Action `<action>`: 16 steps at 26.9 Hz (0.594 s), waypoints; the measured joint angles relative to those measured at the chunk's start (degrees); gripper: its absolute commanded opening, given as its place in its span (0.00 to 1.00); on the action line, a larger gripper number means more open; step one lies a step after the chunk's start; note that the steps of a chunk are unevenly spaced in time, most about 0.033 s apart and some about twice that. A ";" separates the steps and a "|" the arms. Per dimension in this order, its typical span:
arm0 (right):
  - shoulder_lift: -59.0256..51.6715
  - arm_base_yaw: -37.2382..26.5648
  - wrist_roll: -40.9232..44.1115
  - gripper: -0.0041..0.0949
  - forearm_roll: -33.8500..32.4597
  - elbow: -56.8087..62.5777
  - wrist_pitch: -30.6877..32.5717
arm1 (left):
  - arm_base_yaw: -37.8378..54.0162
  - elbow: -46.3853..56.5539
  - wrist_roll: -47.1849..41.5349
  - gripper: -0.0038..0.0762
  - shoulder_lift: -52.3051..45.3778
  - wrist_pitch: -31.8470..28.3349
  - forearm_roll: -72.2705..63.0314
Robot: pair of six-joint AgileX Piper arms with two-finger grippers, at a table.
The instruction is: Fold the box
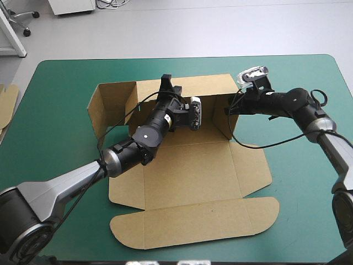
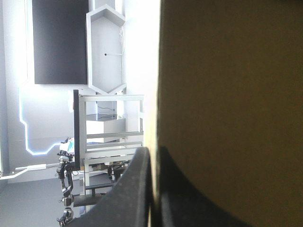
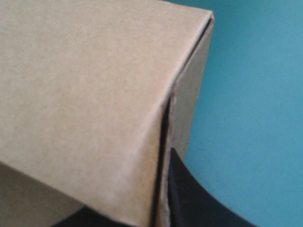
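The brown box lies in the middle of the teal-green table with its back wall and both side walls raised. Its floor and lid flap lie flat toward the front edge. My left gripper sits at the top edge of the back wall. In the left wrist view the fingers are pinched on the board's edge, and the brown wall fills the side beyond. My right gripper is at the right side wall. In the right wrist view that wall's corner is gripped, with one black finger showing against it.
An edge of more brown board shows at the table's left edge. Bare teal-green cover lies to the right of the box and along the front. The box's left wall stands up near the back left.
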 measured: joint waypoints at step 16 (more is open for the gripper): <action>0.19 0.45 10.07 0.01 -3.82 -0.36 -1.04 | -3.18 -0.87 0.14 0.44 -5.76 -1.29 -15.14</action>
